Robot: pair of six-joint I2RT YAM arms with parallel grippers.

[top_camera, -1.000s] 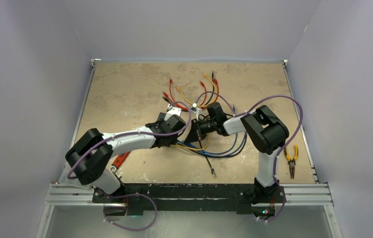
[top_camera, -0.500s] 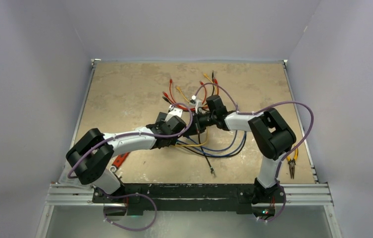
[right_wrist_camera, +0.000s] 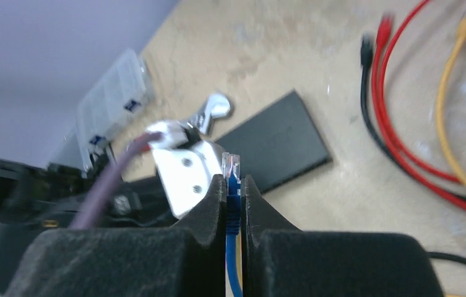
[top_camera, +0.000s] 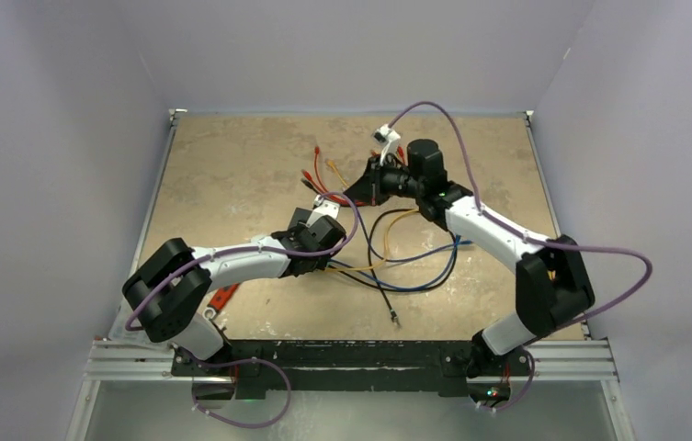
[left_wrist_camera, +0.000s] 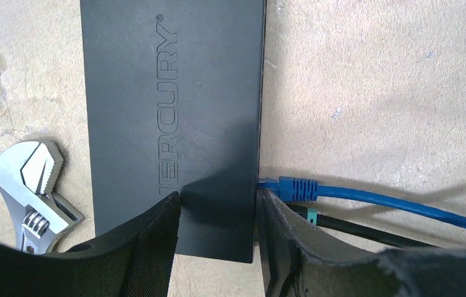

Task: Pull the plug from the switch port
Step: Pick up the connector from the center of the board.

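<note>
The switch (left_wrist_camera: pixel 168 111) is a flat black box lettered MERCURY, lying on the table; it also shows in the right wrist view (right_wrist_camera: pixel 280 142). My left gripper (left_wrist_camera: pixel 218 207) is open at its near end, with one finger over the top face and the other against the socket edge. A blue plug (left_wrist_camera: pixel 295 189) and a black cable (left_wrist_camera: pixel 366 230) still sit in that edge. My right gripper (right_wrist_camera: pixel 234 182) is shut on another blue plug (right_wrist_camera: pixel 233 176), its clear tip free in the air. In the top view the right gripper (top_camera: pixel 371 182) is raised behind the left gripper (top_camera: pixel 323 231).
An adjustable wrench (left_wrist_camera: pixel 32 185) lies left of the switch. Red and yellow patch cables (top_camera: pixel 323 175) lie at the back, also in the right wrist view (right_wrist_camera: pixel 403 136). Blue, black and yellow cables (top_camera: pixel 406 262) loop between the arms. A red-handled tool (top_camera: pixel 222 296) lies by the left arm.
My right gripper has pulled away from the switch and risen toward the back of the table, with the blue plug in it. The left arm has stayed on the switch.
</note>
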